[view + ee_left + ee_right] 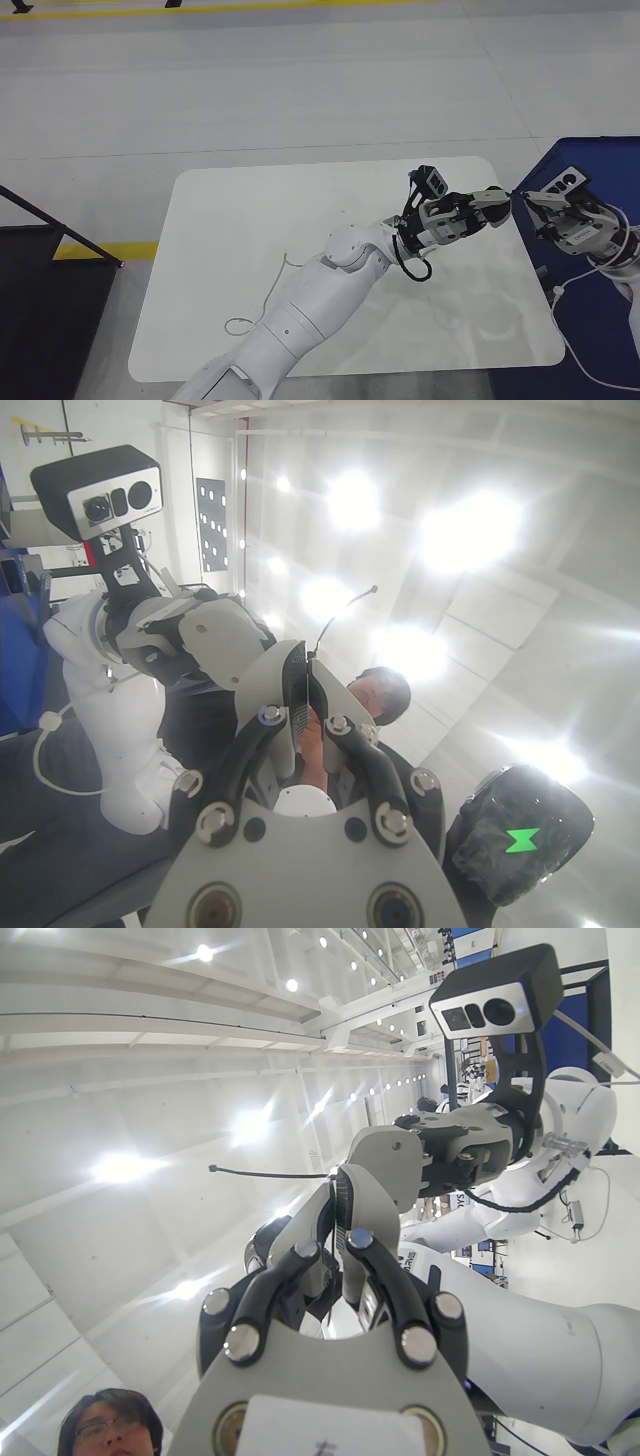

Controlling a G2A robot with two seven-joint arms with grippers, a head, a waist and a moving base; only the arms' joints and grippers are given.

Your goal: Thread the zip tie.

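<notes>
At the right-hand edge of the white tabletop [250,250], your two arms meet tip to tip. Your left claw [306,652] has its fingers pressed together, apparently nipping the zip tie [270,1173] right at the tips. Your right claw [334,1180] is clamped on it too, with the strip running down between its fingers. From that shared pinch the tie's free length juts out unsupported and ends in the small head [213,1169]. Watch that head: nothing steadies it, so I judge any wrist motion will swing it off line with the tail. With both grips crowded together, easing one to regrip could let the strap twist or slip, and a drop here may fall past the tabletop edge.
</notes>
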